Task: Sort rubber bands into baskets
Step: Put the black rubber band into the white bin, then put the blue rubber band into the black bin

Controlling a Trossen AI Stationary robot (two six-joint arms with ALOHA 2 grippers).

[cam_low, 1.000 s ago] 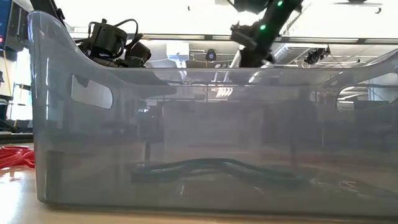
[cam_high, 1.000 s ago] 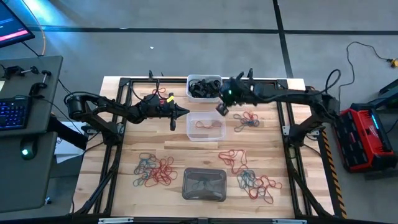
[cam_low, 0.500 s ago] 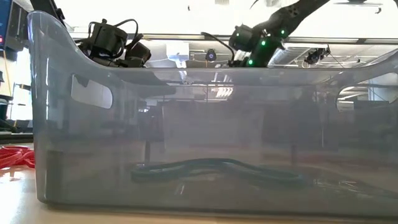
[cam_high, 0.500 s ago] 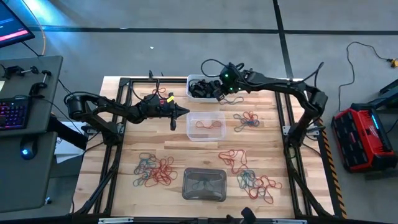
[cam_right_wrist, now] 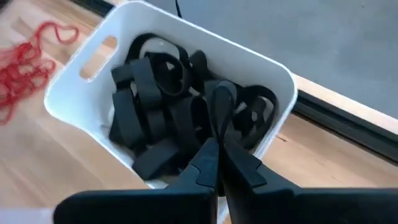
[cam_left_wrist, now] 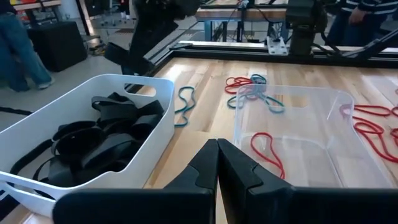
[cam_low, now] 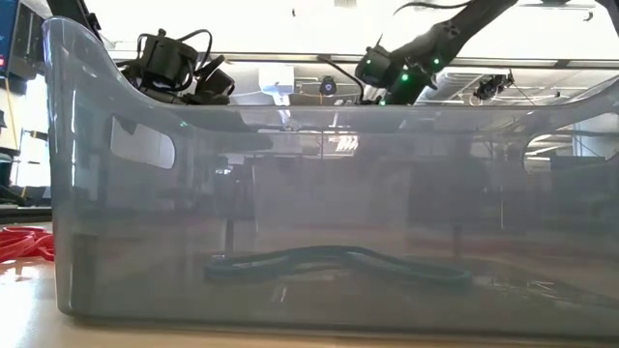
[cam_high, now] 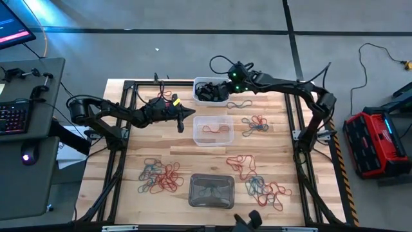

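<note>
Comparing with earlier: the right arm is now reaching farther toward the top centre of the high view; the left arm is staying as it was.
Right gripper: the right gripper [cam_right_wrist: 219, 144] is hanging over the white basket [cam_high: 201, 82], fingers pressed together and pinching a black rubber band [cam_right_wrist: 219, 102].
Held band: it is standing out past the fingertips as a narrow loop, its long axis running in line with the fingers, its free end over the pile of black bands [cam_right_wrist: 158, 118] in the white basket.
Left gripper: the left gripper [cam_high: 187, 116] is waiting just left of the clear basket [cam_high: 213, 131], fingers closed and holding nothing, pointing right.
Clear basket: it is sitting at the table's centre, just below the white one, with a red band [cam_left_wrist: 268, 149] lying in it.
Grey basket: the grey basket [cam_high: 212, 191] is sitting at the bottom centre, with a dark band [cam_low: 338, 261] lying flat inside.
Loose bands: mixed bunches [cam_high: 256, 124] are lying lower left [cam_high: 160, 176], lower right [cam_high: 265, 188] and right of the clear basket; one teal band [cam_high: 240, 104] is lying beside the white basket.
</note>
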